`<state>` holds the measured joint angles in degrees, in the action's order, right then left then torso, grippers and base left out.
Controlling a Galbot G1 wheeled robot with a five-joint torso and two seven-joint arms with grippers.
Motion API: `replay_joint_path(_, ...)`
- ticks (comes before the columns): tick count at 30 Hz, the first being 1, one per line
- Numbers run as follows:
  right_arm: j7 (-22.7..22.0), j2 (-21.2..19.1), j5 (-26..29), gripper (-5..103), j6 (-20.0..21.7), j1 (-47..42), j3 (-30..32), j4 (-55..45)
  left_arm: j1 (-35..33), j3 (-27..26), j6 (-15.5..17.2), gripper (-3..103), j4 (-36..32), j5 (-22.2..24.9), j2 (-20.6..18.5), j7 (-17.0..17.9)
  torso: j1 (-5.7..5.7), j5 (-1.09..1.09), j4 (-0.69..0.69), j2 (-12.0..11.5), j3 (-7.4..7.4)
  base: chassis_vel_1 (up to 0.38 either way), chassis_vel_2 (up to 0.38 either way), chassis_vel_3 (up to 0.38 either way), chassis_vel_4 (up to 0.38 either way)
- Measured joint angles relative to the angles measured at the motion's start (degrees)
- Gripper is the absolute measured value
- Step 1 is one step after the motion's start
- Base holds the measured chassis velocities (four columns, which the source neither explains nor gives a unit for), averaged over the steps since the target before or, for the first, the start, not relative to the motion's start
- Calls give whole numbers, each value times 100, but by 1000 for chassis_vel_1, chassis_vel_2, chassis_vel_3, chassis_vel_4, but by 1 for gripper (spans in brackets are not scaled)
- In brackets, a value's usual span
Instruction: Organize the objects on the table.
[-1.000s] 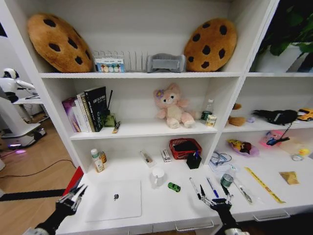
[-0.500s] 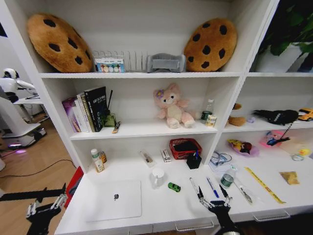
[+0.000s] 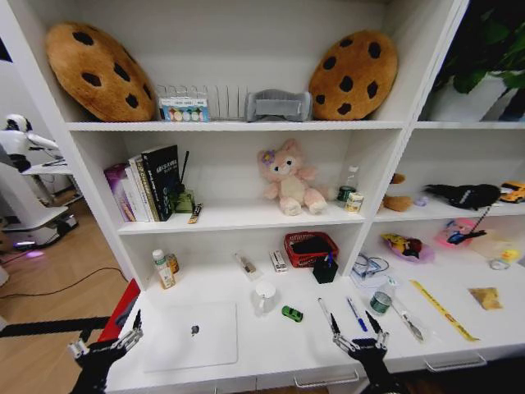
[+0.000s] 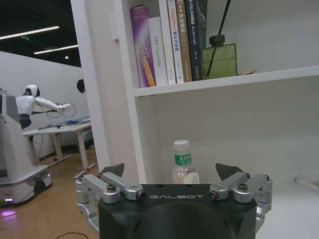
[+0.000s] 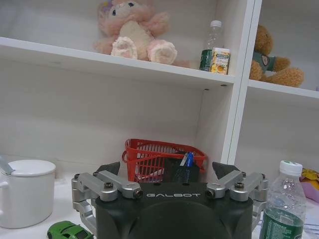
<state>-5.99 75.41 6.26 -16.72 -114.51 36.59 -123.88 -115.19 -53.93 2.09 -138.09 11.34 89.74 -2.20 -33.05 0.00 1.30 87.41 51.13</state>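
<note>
The silver laptop (image 3: 193,335) lies closed at the front left of the white table (image 3: 279,351). A tiny green toy car (image 3: 291,313) (image 5: 70,231) sits to its right, past a white mug (image 3: 264,296). The white pen (image 3: 326,312) and the blue pen (image 3: 355,313) lie side by side further right. My right gripper (image 3: 358,335) (image 5: 167,169) hovers open at the table's front edge, just in front of the two pens. Open as well, my left gripper (image 3: 105,341) (image 4: 169,172) hangs at the table's left front corner, beside the laptop.
A red basket (image 5: 159,154), a black pen holder (image 3: 325,268) and a small bottle (image 3: 162,268) (image 4: 182,162) stand at the back of the table. A green-labelled bottle (image 3: 380,300), a yellow ruler (image 3: 441,309) and other clutter lie to the right. Shelves with books and plush toys rise behind.
My left gripper swung from above the table's left front corner up and out to the left, then came partway back. The right gripper has barely moved.
</note>
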Motion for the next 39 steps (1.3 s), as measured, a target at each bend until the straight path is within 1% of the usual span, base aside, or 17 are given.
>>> replay_joint_path(5, 143, -56, 39, 100, -27, 53, 24, 79, 7, -1, 7, 100, -2, -21, -7, 2, 0, 0, 1, 0, 0, 0, 0, 0, 0)
replay_joint_path(7, 644, -351, 367, 100, -81, 353, 98, 267, 8, -3, 7, 100, -2, -22, -11, 2, 0, 0, 1, 0, 0, 0, 0, 0, 0)
replay_joint_path(10, 794, -597, 621, 100, 21, 540, 125, 399, 8, -4, 8, 100, -2, -22, -11, 2, 0, 1, 1, 0, 0, 0, 0, 0, 0)
replay_joint_path(12, 1219, -1220, 1248, 100, 297, 913, 134, 788, 8, -5, 7, 100, -2, -22, -12, 2, 0, 1, 0, 0, 0, 0, 0, 0, 0)
replay_joint_path(13, 1219, -1220, 1248, 100, 297, 913, 134, 788, 8, -5, 7, 100, -2, -22, -12, 2, 0, 1, 0, 0, 0, 0, 0, 0, 0)
replay_joint_path(15, 1917, -2121, 2059, 100, 517, 1317, -51, 1370, 8, -6, 7, 100, -1, -22, -14, 1, -1, 2, -4, -1, 1, 0, 0, 0, 0)
replay_joint_path(16, 1917, -2121, 2059, 100, 517, 1317, -51, 1370, 8, -6, 7, 100, -1, -22, -14, 1, -1, 2, -4, -1, 1, 0, 0, 0, 0)
replay_joint_path(18, 2647, -2553, 2293, 100, 506, 1473, -158, 1781, 8, -7, 6, 100, 0, -22, -15, 1, -2, 1, -1, -1, 1, 0, 0, 0, 0)
replay_joint_path(19, 2647, -2553, 2293, 100, 506, 1473, -158, 1781, 8, -7, 6, 100, 0, -22, -15, 1, -2, 1, -1, -1, 1, 0, 0, 0, 0)
replay_joint_path(20, 3073, -2717, 2296, 100, 437, 1583, -227, 2005, 8, -8, 5, 100, 2, -22, -16, 0, -1, 1, 0, -1, 1, 0, 0, 0, 0)
replay_joint_path(21, 3073, -2717, 2296, 100, 437, 1583, -227, 2005, 8, -8, 5, 100, 2, -22, -16, 0, -1, 1, 0, -1, 1, 0, 0, 0, 0)
replay_joint_path(23, 3379, -2833, 2193, 100, 379, 1747, -337, 2285, 7, -9, 4, 100, 3, -22, -16, 0, -1, 1, 0, -1, 1, 0, 0, 0, 0)
replay_joint_path(26, 3458, -2849, 2127, 100, 361, 1856, -403, 2382, 7, -9, 4, 100, 3, -21, -16, 0, -1, 0, 1, -1, 1, 0, 0, 0, 0)
replay_joint_path(27, 3530, -2875, 2046, 100, 338, 2073, -540, 2506, 7, -10, 3, 100, 4, -21, -17, -1, -1, 0, 1, 0, 1, 0, 0, 0, 0)
replay_joint_path(28, 3550, -2940, 1928, 100, 314, 2720, -1057, 2848, 7, -11, 2, 100, 6, -20, -18, -2, -1, 1, -2, -1, 1, 0, 0, 0, 0)
replay_joint_path(36, 3440, -2862, 1742, 100, 307, 3306, -1762, 3223, 6, -11, -2, 100, 9, -19, -19, -3, 0, 0, 0, 0, 0, 0, 0, 0, 0)
replay_joint_path(39, 3436, -2825, 1705, 100, 297, 3378, -1851, 3275, 6, -11, -3, 100, 9, -19, -20, -3, 0, 0, 0, 0, 0, 0, 0, 0, 0)
